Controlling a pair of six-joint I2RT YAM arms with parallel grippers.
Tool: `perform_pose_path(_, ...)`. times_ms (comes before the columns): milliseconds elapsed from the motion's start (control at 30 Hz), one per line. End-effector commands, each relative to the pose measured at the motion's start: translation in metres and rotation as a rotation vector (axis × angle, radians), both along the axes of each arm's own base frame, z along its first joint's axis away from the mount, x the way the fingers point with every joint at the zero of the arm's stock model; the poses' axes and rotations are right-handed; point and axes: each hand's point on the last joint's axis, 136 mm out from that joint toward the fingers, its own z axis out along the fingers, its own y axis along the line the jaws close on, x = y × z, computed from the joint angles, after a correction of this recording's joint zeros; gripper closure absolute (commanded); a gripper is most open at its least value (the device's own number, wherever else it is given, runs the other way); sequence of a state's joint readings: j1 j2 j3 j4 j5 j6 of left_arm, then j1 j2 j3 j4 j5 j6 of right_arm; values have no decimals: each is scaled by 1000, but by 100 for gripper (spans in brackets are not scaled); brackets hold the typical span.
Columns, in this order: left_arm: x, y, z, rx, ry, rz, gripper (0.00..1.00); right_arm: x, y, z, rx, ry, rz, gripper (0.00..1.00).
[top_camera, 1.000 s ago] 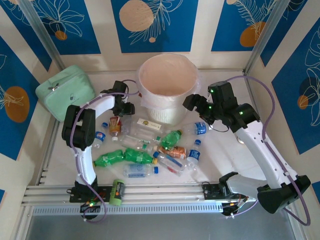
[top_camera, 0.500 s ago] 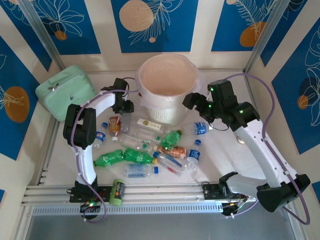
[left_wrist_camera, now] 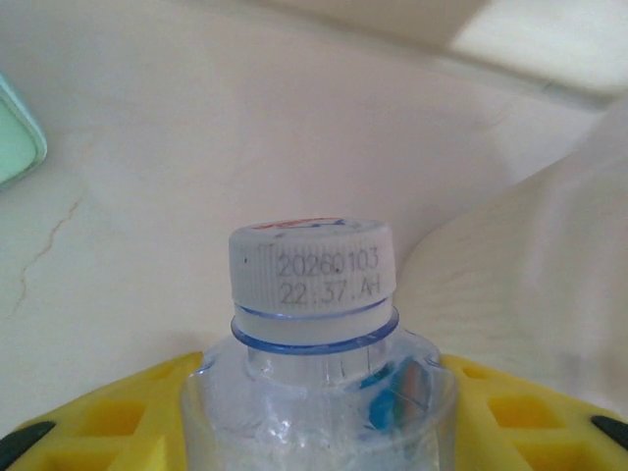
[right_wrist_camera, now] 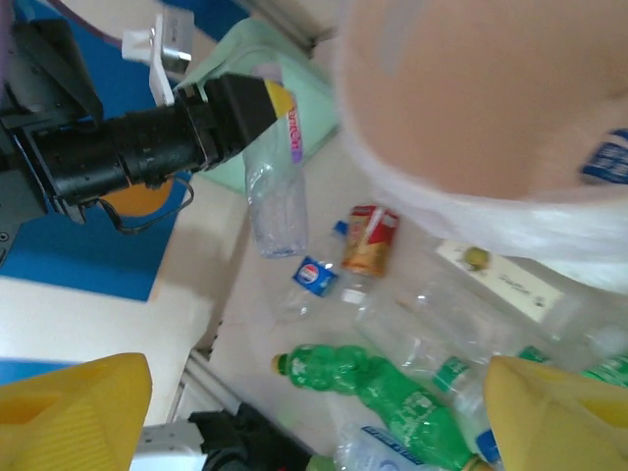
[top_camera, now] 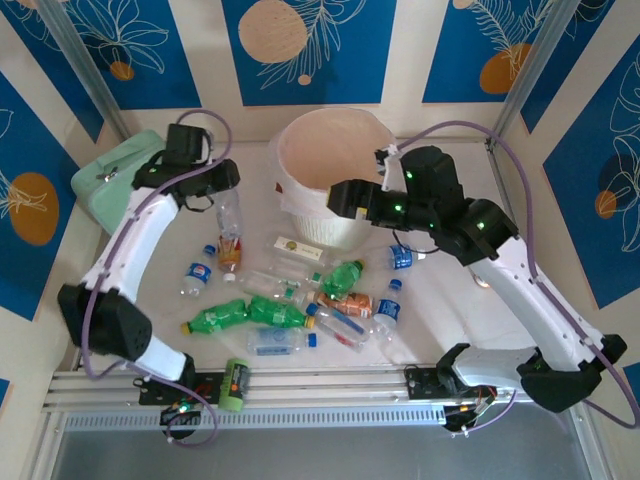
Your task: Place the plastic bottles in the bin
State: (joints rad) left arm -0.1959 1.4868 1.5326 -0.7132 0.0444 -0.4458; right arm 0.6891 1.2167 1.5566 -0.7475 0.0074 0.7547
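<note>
White matte surface (top_camera: 440,290) carries a loose heap of crumpled clear and green plastic bottles (top_camera: 290,305). The left pincer (top_camera: 226,180) is clenched on a clear bottle (left_wrist_camera: 312,265) with a ridged white cap, hanging upright beside the round, liner-draped bin (top_camera: 330,232). The right pincer (top_camera: 338,196) gapes empty at the bin's near rim.

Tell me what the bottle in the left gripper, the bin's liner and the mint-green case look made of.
Held bottle: thin clear glossy plastic with a see-through wall; its ribbed white cap looks like moulded plastic. Liner: thin white plastic film, wrinkled and draped over the rim of the bin. Case: mint-green, matte, soft-looking, probably fabric or faux leather.
</note>
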Motion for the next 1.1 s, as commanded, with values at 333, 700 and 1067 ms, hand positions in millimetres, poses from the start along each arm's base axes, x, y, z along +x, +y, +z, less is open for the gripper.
perform_pose_path(333,-14,-90,183,-955,-385,-366,56,21,70,64,128,-50,357,1)
perform_pose_path(700,27,-99,229,-1329,-441,-468,63,83,71,92,219,31,361,1)
perform_pose_path(1067,-18,-94,239,-1357,-518,-573,61,80,91,62,90,6,275,1)
